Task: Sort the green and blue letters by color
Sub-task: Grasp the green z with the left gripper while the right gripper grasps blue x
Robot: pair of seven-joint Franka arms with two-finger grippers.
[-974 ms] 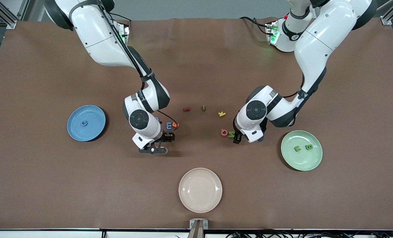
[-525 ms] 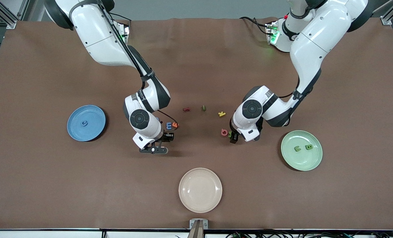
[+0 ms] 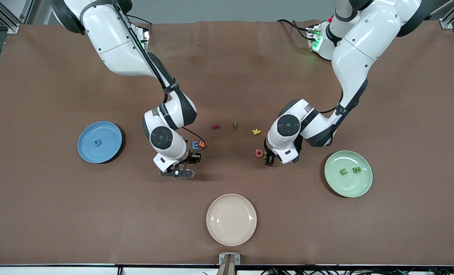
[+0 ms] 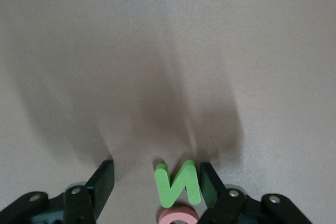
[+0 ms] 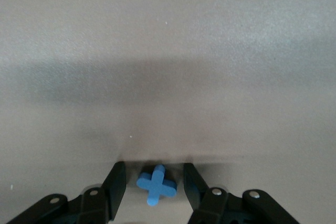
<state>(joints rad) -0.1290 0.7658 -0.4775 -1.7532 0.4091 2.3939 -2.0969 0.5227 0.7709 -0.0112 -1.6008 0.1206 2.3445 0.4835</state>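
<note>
You have three plates on the bench (image 3: pixel 58 214). The blue plate (image 3: pixel 112 134), toward the right arm's end, holds one blue c (image 3: pixel 98 143) near its middle. The green plate (image 3: pixel 335 182), toward the left arm's end, holds two green letters side by side, apart from each other: a u (image 3: pixel 343 172) and a B (image 3: pixel 357 170). The beige plate (image 3: pixel 231 219), nearest the front camera, carries nothing.

Right gripper (image 5: pixel 154 184): low over the bench, jaws spread on either side of a blue x (image 5: pixel 156 184). In the right wrist view a thin gap shows on each side of the x, so no pinch. The x lies flat, its arms running roughly along and across the jaw line.

Left gripper (image 4: pixel 156 187): also low, jaws spread around a green N (image 4: pixel 178 183). One finger (image 4: pixel 208 186) sits just beside or against the N, you cannot tell which; the other finger (image 4: pixel 102 183) stands well clear. The N lies flat with its uprights running along the fingers. A pink letter (image 4: pixel 178 216) lies just beside the N.

Loose on the bench between the arms: a blue E (image 3: pixel 195 144) touching an orange letter (image 3: pixel 202 144) by the right wrist; farther from the camera, a dark red letter (image 3: pixel 215 126), a dark green bit (image 3: pixel 235 124) and a yellow K (image 3: pixel 256 131).
</note>
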